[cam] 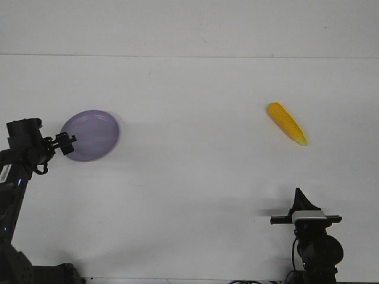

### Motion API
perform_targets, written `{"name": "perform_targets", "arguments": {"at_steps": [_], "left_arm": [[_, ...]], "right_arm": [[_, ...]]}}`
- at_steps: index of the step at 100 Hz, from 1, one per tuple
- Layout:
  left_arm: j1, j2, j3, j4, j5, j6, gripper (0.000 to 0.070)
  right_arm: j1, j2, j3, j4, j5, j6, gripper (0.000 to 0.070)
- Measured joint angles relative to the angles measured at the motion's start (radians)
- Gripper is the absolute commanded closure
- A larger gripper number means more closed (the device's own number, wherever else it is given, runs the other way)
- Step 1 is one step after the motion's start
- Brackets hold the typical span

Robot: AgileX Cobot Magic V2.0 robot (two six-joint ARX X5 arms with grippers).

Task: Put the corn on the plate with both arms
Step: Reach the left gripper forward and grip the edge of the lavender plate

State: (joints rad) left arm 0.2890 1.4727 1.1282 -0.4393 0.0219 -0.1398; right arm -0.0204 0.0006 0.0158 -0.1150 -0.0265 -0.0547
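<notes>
My left end effector (70,141) is open at the plate (92,135) rim; right end effector (298,195), closed or not I can't tell, sits well short of the corn (286,123) on the counter (189,177). Next: close left, grasp the plate.

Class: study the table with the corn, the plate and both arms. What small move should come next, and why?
Probably the left gripper should close on the plate's rim; the corn lies untouched on the table, far from the plate. The left gripper is already at the plate's near-left rim, so the plate needs grasping first.
</notes>
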Motion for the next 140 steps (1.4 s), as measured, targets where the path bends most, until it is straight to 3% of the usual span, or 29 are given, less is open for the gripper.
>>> {"name": "perform_targets", "arguments": {"at_steps": [40, 63, 72, 101, 121, 140], "left_arm": [[0.023, 0.246, 0.024, 0.198, 0.049, -0.001, 0.0299], [0.022, 0.276, 0.024, 0.239, 0.061, -0.004, 0.0552], [0.022, 0.276, 0.024, 0.253, 0.06, -0.004, 0.07], [0.022, 0.276, 0.024, 0.251, 0.074, -0.005, 0.0695], [0.025, 0.225, 0.024, 0.189, 0.201, -0.012, 0.0695], [0.023, 0.018, 0.024, 0.072, 0.309, -0.035, 0.0695]], "right_arm": [[0.0, 0.0, 0.0, 0.0, 0.0, 0.0, 0.0694], [0.0, 0.0, 0.0, 0.0, 0.0, 0.0, 0.0694], [0.0, 0.0, 0.0, 0.0, 0.0, 0.0, 0.0694], [0.0, 0.0, 0.0, 0.0, 0.0, 0.0, 0.0694], [0.0, 0.0, 0.0, 0.0, 0.0, 0.0, 0.0694], [0.0, 0.0, 0.0, 0.0, 0.0, 0.0, 0.0694]]}}
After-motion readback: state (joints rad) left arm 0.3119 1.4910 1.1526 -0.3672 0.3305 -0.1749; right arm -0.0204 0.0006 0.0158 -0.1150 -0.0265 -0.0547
